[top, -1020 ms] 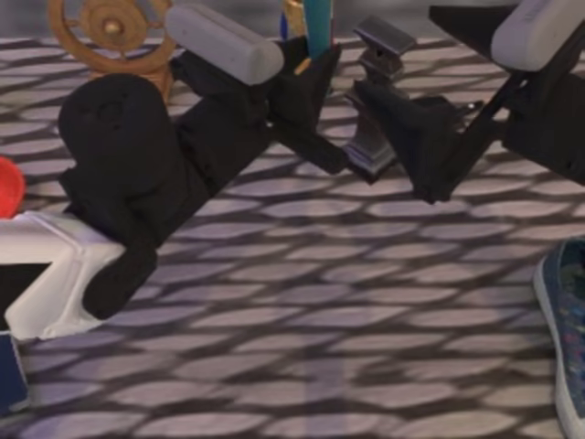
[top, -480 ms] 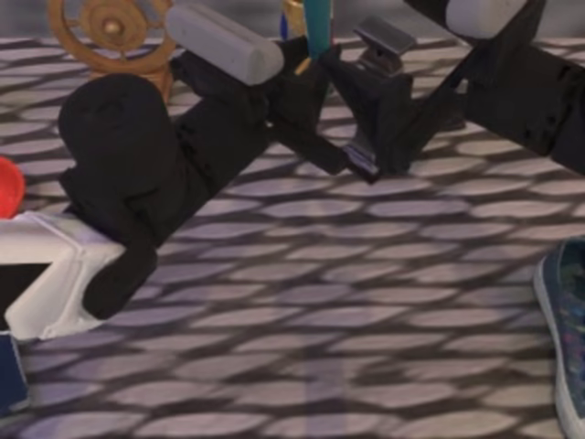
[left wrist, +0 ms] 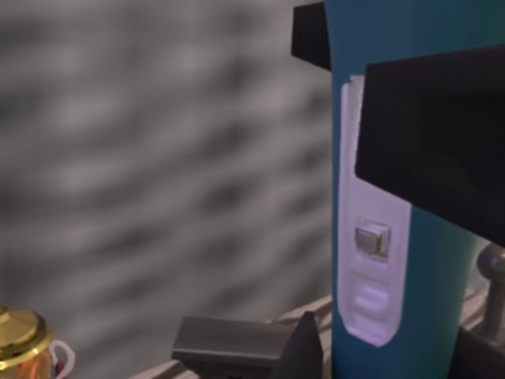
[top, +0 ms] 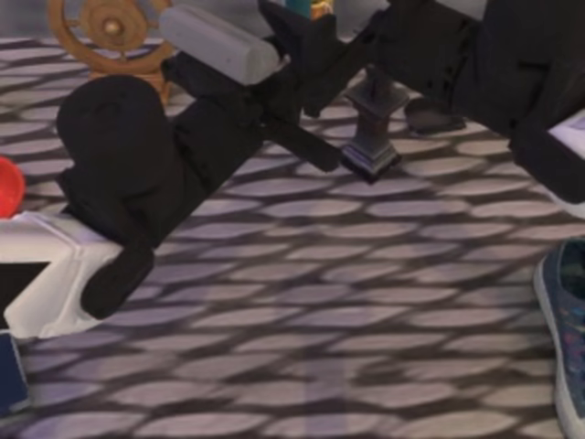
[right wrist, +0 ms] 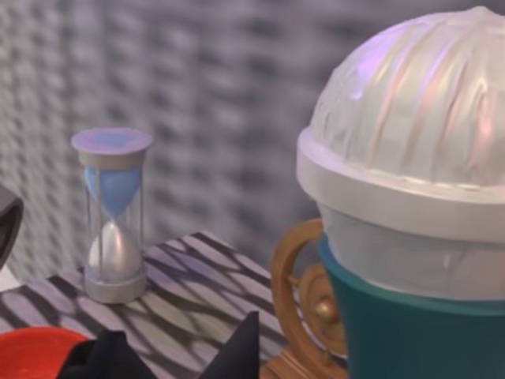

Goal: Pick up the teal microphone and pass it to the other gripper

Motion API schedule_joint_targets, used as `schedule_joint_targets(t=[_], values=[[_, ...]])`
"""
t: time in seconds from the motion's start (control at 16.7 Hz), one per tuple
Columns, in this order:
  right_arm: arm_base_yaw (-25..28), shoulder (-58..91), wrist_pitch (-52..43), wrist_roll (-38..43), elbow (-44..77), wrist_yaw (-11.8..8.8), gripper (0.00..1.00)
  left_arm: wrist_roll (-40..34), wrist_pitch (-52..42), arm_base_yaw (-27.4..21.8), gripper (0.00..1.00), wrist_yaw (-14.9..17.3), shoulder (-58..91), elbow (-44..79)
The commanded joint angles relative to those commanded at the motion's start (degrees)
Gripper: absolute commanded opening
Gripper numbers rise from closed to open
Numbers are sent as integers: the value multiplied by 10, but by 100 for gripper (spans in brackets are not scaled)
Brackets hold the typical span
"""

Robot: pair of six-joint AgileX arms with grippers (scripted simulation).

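The table (top: 302, 311) is bare in the foreground; a blue shoe (top: 565, 320) is cut off at the right edge. Farther back stands the black pedestal (top: 373, 128). At the far edge, the left gripper (top: 297, 41) pinches the teal microphone (left wrist: 394, 237), mostly cropped in the top view. The right gripper (top: 361, 50) is alongside; its jaw state cannot be determined.

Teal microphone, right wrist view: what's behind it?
Behind the teal microphone a wooden ship's wheel shows partly, most of it covered by the handle. Farther off stands an hourglass, with a red rim nearer. The right gripper's fingertips point toward it.
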Motion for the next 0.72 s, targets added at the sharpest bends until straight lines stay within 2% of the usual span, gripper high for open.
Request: schedule_joint_targets(t=[0.18, 0.72], values=[[0, 0, 0, 0, 0, 0, 100, 0, 0, 0, 0, 0, 0, 0], [0, 0, 0, 0, 0, 0, 32, 0, 0, 0, 0, 0, 0, 0]])
